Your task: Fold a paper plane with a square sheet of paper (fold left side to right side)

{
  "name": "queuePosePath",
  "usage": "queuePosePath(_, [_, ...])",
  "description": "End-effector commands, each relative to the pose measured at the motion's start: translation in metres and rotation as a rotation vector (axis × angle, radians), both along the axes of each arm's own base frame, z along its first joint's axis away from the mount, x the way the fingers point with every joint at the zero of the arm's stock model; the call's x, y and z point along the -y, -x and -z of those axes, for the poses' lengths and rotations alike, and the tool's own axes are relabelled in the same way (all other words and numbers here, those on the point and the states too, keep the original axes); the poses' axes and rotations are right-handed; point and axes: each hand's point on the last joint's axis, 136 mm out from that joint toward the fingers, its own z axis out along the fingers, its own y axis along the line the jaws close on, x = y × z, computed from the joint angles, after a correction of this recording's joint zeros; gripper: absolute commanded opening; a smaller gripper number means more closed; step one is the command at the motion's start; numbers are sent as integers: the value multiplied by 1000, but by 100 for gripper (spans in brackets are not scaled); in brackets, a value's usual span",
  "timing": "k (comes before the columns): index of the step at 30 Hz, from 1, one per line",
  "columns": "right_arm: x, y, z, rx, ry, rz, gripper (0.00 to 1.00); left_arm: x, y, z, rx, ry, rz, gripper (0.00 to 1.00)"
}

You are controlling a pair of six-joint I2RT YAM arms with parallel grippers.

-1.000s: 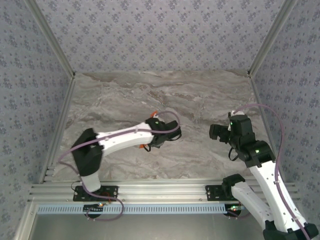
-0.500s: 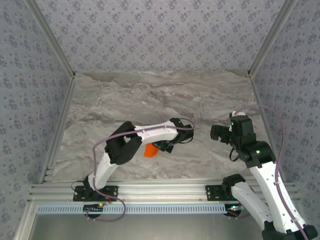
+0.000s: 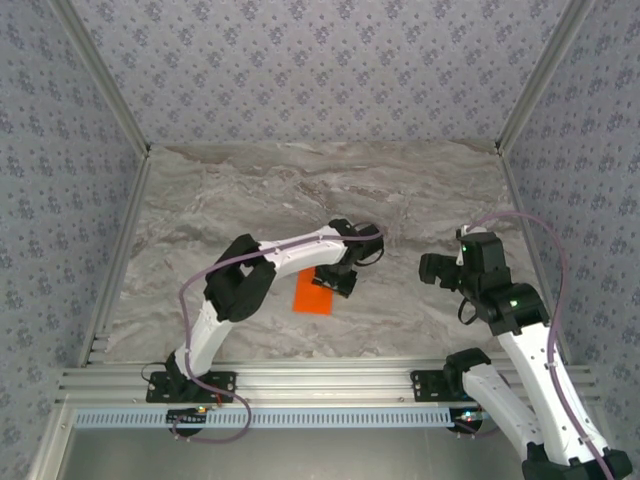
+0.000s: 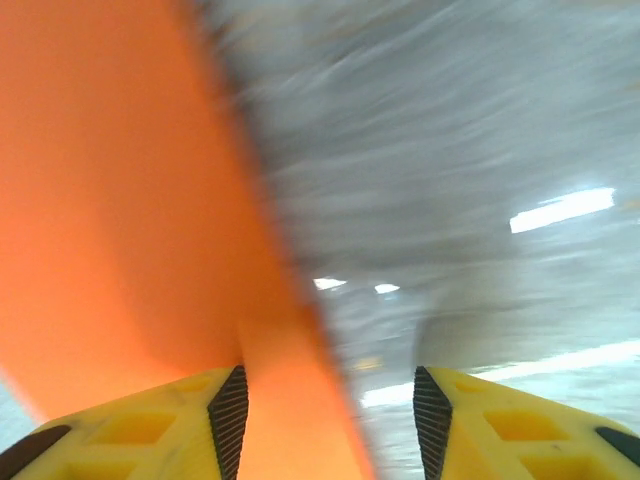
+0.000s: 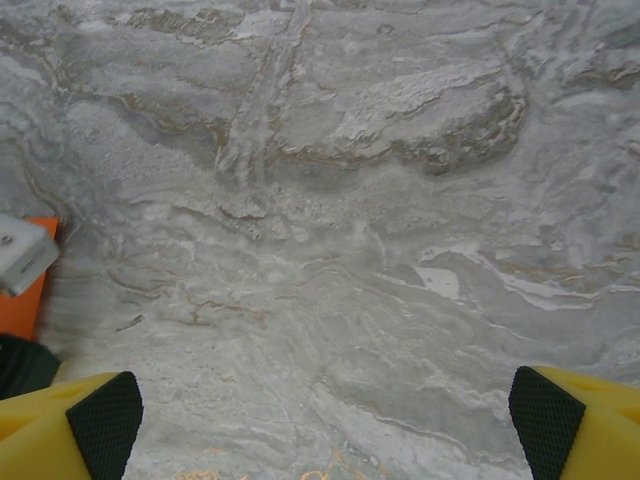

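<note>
LEFT GRIPPER PARTS OVER FOLDED ORANGE SHEET. An orange sheet of paper (image 3: 312, 296) is pictured from overhead lying on the marble-patterned table (image 3: 220, 220), right at the left gripper (image 3: 336, 283). It is shown as a plain, bright, unmarked strip, longer than it is wide, with straight edges. It is set at a slant, so that its far end is covered by the left gripper and its near end reaches out from that gripper toward the arm bases and slightly to the left.

From the left wrist camera, the sheet is rendered as a broad, motion-blurred orange field, shaded darker along one long edge, which narrows as it runs down into the left gripper's gap. The yellow fingers (image 4: 140, 435) with their black ribbed pads (image 4: 230, 415) are seen standing apart. The paper is close against the left pad, and bare table is visible between the paper and the other pad. Whether that pad touches the paper cannot be told through the blur; nothing is pinched.

The right gripper (image 5: 325, 425) is held well apart from the left gripper, to its right, over bare table, its jaws spread wide with nothing between them. A sliver of the orange sheet is caught at the left edge of the right wrist view, beside a white part of the left arm (image 5: 20, 255).
</note>
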Motion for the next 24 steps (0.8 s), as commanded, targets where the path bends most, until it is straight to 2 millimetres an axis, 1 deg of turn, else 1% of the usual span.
queuePosePath(1, [-17,-3,4,1,-72,-63,98,45,-6,-48,35,312,44,52])
queuePosePath(3, [-28,-6,9,-4,-126,-94,98,48,-8,-65,52,404,38,54])
queuePosePath(5, [-40,-10,14,-12,-186,-118,97,43,-11,-76,70,480,16,55])
queuePosePath(7, [-56,-17,19,-24,-266,-149,92,29,-16,-87,103,545,-29,56])
queuePosePath(9, [-79,-27,25,-38,-379,-195,84,5,-24,-89,124,587,-102,58])
queuePosePath(12, [-113,-40,41,-98,-489,-262,73,-33,-32,-82,122,651,-219,58])
queuePosePath(13, [-123,-44,47,-120,-495,-282,71,-41,-32,-80,120,676,-244,59])
queuePosePath(16, [-154,-58,63,-190,-442,-349,64,-69,-36,-72,126,736,-324,61])
queuePosePath(18, [-176,-67,68,-223,-421,-395,61,-83,-36,-65,122,756,-361,62])
queuePosePath(20, [-190,-73,71,-227,-411,-420,61,-92,-35,-57,108,781,-386,62])
queuePosePath(22, [-199,-76,74,-216,-388,-430,61,-95,-34,-49,82,814,-410,63])
queuePosePath(24, [-204,-75,77,-214,-363,-436,62,-92,-32,-42,50,854,-418,62])
